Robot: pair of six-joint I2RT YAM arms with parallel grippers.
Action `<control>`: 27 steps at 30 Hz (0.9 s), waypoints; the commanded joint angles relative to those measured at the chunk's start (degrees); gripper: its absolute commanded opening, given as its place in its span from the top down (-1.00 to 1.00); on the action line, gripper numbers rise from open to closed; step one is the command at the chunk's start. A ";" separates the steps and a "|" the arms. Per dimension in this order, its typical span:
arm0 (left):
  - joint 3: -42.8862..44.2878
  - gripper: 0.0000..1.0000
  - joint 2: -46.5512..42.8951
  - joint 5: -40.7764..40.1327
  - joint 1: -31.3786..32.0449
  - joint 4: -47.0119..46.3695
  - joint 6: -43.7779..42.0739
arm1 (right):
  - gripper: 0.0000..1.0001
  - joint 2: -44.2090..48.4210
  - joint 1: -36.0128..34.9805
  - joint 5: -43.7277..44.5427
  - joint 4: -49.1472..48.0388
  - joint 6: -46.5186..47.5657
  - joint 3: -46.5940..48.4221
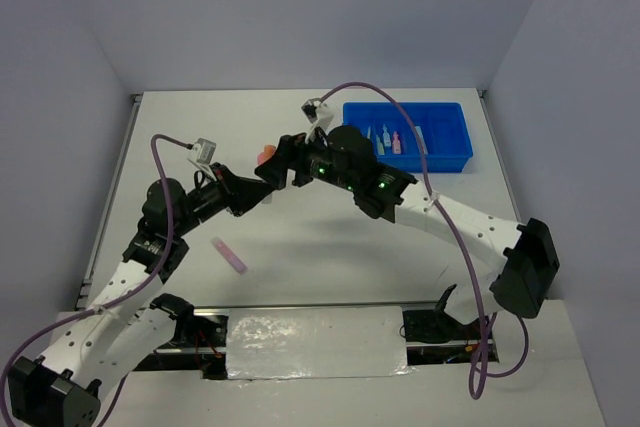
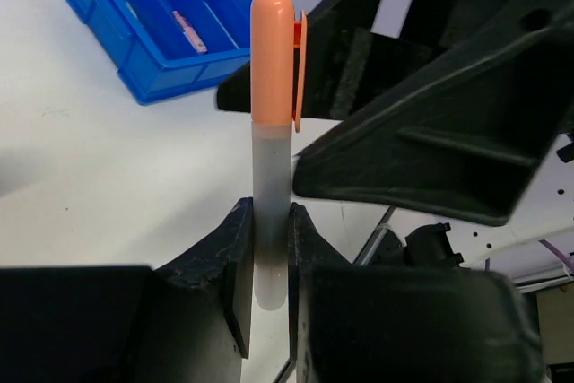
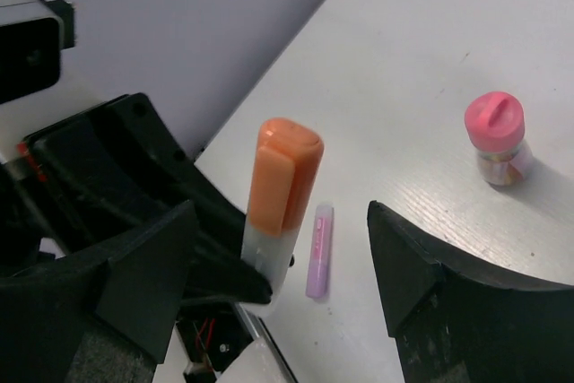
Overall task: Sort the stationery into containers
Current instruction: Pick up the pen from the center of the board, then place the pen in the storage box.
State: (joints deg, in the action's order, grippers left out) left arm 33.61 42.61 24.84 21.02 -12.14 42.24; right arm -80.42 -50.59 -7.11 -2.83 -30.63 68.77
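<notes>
My left gripper is shut on the grey lower body of an orange-capped highlighter and holds it above the table. My right gripper is open, one finger on each side of that highlighter, not touching it. In the top view both grippers, left and right, meet at mid-table and hide part of the highlighter. A purple highlighter lies on the table; it also shows in the right wrist view. A stubby pink-capped tube stands upright. The blue divided tray holds several items.
The tray also shows in the left wrist view, with a pink item in one compartment. The pink-capped tube stands to the right of the held highlighter in the right wrist view. Grey walls close the table on three sides. A purple cable runs along the right arm.
</notes>
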 commanded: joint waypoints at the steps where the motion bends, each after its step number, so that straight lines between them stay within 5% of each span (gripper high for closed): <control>1: -0.73 0.96 -0.60 3.64 0.34 -7.45 2.32 | -0.65 -2.54 -1.62 5.08 -0.60 0.57 3.73; 2: -0.73 0.95 -0.16 3.90 0.43 -7.72 2.58 | -0.60 -2.89 -1.88 5.01 -0.68 0.75 4.08; 4: -0.73 0.84 0.36 3.64 0.52 -8.16 2.85 | -0.02 -3.42 -2.06 4.66 -1.47 1.19 4.27; 5: -0.47 0.59 0.98 3.46 0.52 -8.34 2.85 | 0.72 -3.43 -2.15 4.39 -2.52 1.36 4.00; 6: -0.30 0.59 1.24 3.46 0.52 -8.34 2.76 | 0.99 -3.43 -2.23 4.39 -2.53 1.63 4.00; 7: -0.03 0.05 1.51 3.20 0.52 -8.08 2.67 | 1.00 -3.34 -2.15 5.26 -2.53 2.06 3.91; 9: 1.36 -0.53 1.86 0.93 0.52 -6.50 2.32 | 1.00 -3.34 -1.62 6.49 -1.31 3.99 4.44; 10: 2.42 -0.98 1.86 -0.65 0.60 -4.84 2.06 | 1.00 -3.16 -1.01 7.02 -0.78 6.35 4.44; 17: 14.29 -0.99 2.31 -24.74 0.52 33.08 -1.63 | 1.00 -9.12 23.05 14.66 13.53 19.10 7.42; 21: 13.34 -0.99 0.02 -33.01 0.52 40.96 -0.49 | 1.00 -18.69 33.26 25.81 24.69 27.18 17.26; 27: 8.41 -0.99 -1.83 -32.04 0.52 41.93 -1.89 | 0.97 -31.96 43.11 25.94 32.09 29.66 30.53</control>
State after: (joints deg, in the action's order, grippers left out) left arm 42.44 40.99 -4.36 21.54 26.28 41.93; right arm -108.53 -8.99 17.26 23.03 -4.86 92.29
